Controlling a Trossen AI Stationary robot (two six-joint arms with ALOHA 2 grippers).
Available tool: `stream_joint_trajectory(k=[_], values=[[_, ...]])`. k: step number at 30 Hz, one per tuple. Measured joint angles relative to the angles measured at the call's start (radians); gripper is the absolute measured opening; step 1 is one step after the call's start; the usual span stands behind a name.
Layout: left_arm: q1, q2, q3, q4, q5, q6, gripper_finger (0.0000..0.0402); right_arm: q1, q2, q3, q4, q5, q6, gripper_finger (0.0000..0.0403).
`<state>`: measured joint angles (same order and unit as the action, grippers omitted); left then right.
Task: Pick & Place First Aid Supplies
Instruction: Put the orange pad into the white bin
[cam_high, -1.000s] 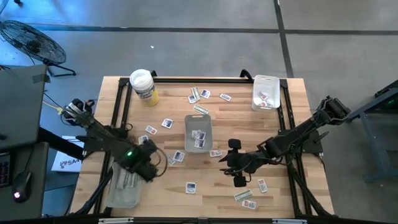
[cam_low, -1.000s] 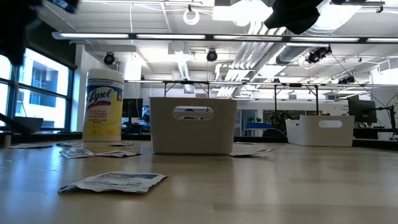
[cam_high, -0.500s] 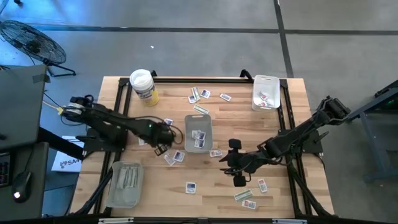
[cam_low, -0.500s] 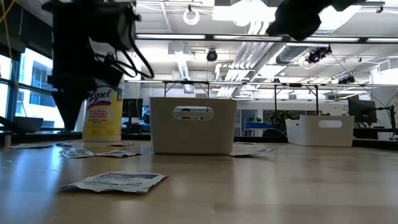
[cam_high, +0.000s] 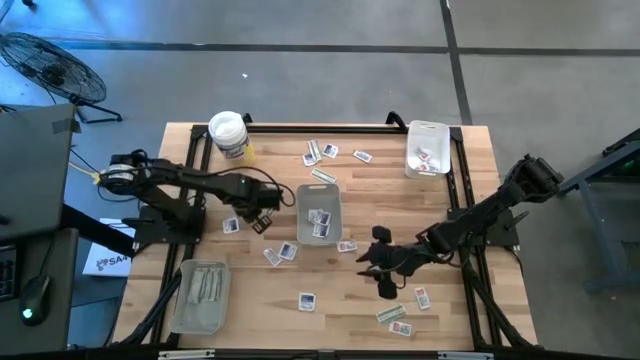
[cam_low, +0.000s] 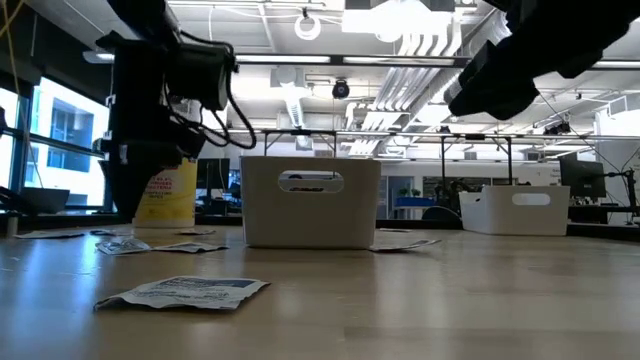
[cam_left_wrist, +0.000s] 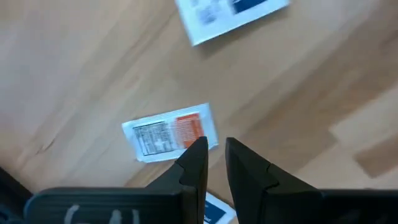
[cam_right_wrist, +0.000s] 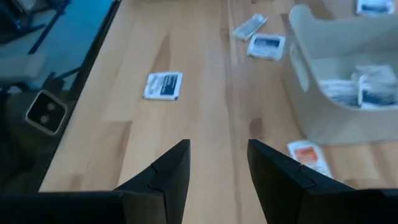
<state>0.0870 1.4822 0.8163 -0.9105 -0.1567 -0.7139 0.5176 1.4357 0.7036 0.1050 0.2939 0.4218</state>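
Left gripper: hovers over bare wood just left of the centre bin, fingers drawn nearly together with a thin gap and nothing between them; an orange-printed packet lies flat right past the fingertips, likely the next pick. Right gripper: waits in the air over the table's right half, fingers spread, empty. First aid supplies: most are scattered loose around the centre bin, several already inside it, more in the far right bin; green-beige strips sit in the near left tray, suggesting sorting by type.
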Motion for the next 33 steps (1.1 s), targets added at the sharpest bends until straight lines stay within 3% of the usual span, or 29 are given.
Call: stream_joint_trajectory(k=[9,23,33], values=[[0.057,-0.015,-0.144,0.181,0.041,0.042,0.0053,0.000,0.000,-0.001,-0.002,-0.047,-0.002,0.0154],[-0.043,-0.099,-0.142,0.314,0.211,0.077,0.0053,-0.001,0.000,0.000,0.001,-0.043,-0.003,0.0154],[-0.063,-0.263,-0.154,0.201,0.151,-0.154,0.0053,-0.001,0.000,0.000,0.001,-0.043,-0.003,0.0154]])
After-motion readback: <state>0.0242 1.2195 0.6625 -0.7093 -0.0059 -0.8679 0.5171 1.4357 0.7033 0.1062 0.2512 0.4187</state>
